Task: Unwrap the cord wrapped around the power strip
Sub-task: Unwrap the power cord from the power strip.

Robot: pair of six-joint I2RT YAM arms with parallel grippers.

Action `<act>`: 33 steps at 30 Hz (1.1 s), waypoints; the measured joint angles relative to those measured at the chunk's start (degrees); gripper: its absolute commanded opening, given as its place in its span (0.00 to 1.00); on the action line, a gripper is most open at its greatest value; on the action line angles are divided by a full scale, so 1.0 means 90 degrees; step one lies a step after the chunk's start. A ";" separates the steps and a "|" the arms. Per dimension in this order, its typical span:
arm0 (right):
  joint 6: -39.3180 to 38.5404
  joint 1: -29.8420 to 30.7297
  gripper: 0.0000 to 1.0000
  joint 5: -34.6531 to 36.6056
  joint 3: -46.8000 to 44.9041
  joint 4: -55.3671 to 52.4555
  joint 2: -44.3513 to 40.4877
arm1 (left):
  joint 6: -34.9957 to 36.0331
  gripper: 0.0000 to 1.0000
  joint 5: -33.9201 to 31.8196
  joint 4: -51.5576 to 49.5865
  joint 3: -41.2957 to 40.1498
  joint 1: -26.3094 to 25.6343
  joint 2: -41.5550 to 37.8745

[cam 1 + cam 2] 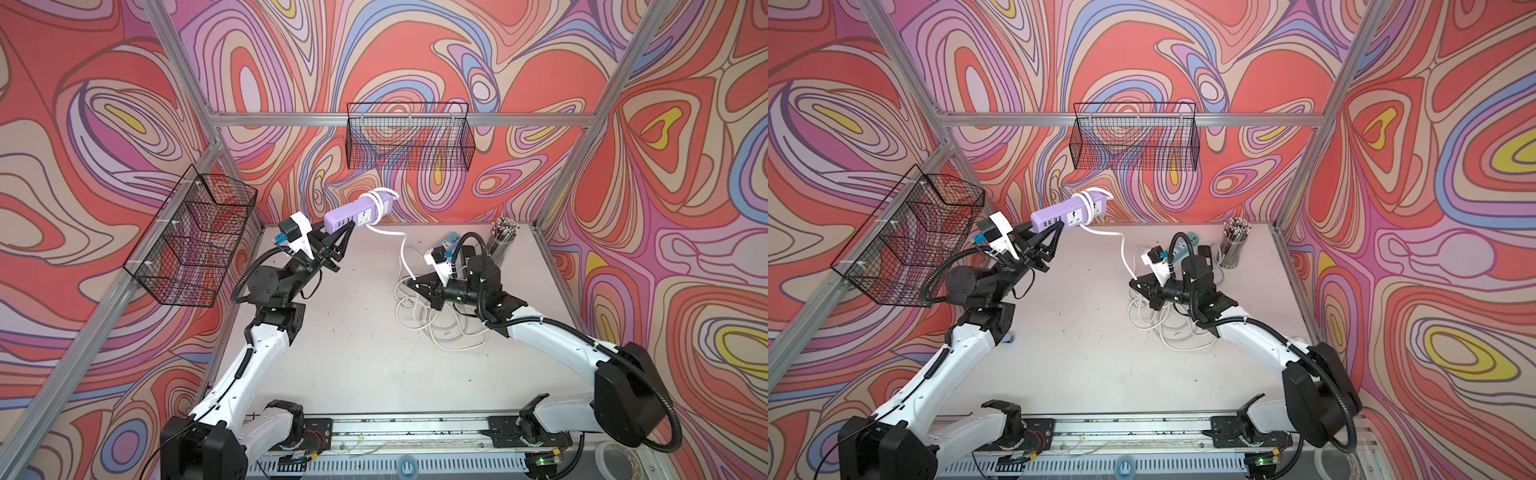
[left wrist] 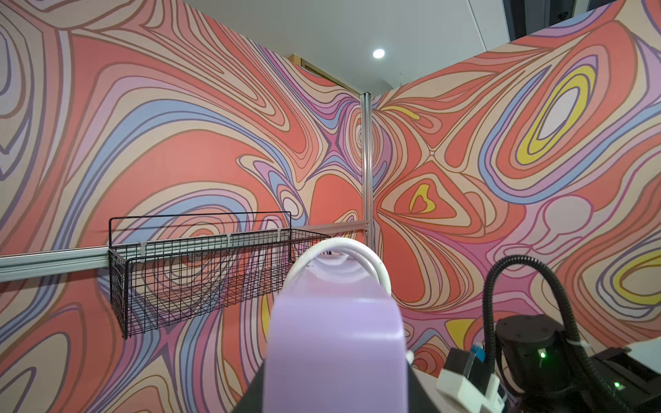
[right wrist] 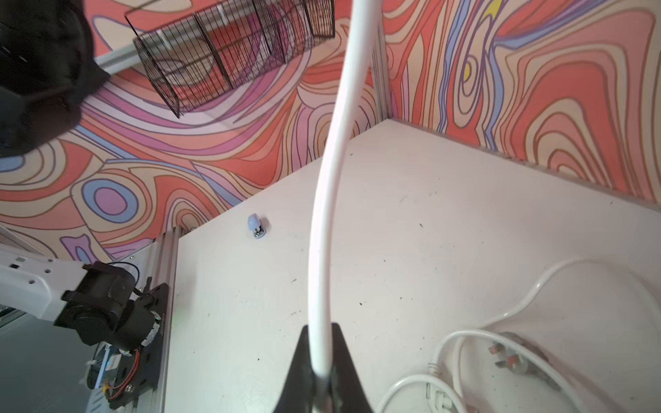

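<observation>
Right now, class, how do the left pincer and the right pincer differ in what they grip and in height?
The left pincer is shut on the purple power strip; the right pincer is shut on the white cord. The left pincer is raised well above the table; the right pincer sits lower, but still well clear of it. Shared: both are shut.

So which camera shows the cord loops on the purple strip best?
A top view: the loops show side-on around the far end of the strip. The left wrist sees them end-on, bunched together. The right wrist shows only the cord rising from the right gripper, no strip.
</observation>
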 measured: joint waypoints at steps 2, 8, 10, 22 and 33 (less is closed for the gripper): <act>0.0056 0.0107 0.00 0.0168 -0.0143 0.0335 0.0342 | -0.0053 0.00 0.0022 0.0024 0.0000 0.0000 0.0000; 0.0206 0.0219 0.00 0.0617 -0.0253 0.1506 0.1440 | -0.0308 0.00 0.0124 0.0138 0.0000 0.0000 0.0002; 0.0262 0.0219 0.00 0.0763 -0.0245 0.1853 0.1780 | -0.0389 0.00 0.0148 0.0194 0.0000 0.0000 0.0002; 0.0355 0.0219 0.50 0.1156 0.0185 0.2421 0.2470 | -0.0814 0.00 0.0279 0.0585 -0.0041 0.0000 0.0027; -0.0376 0.0216 0.98 0.1132 0.0775 0.1098 0.0316 | -0.0933 0.00 0.0284 0.0911 -0.0041 0.0000 0.0036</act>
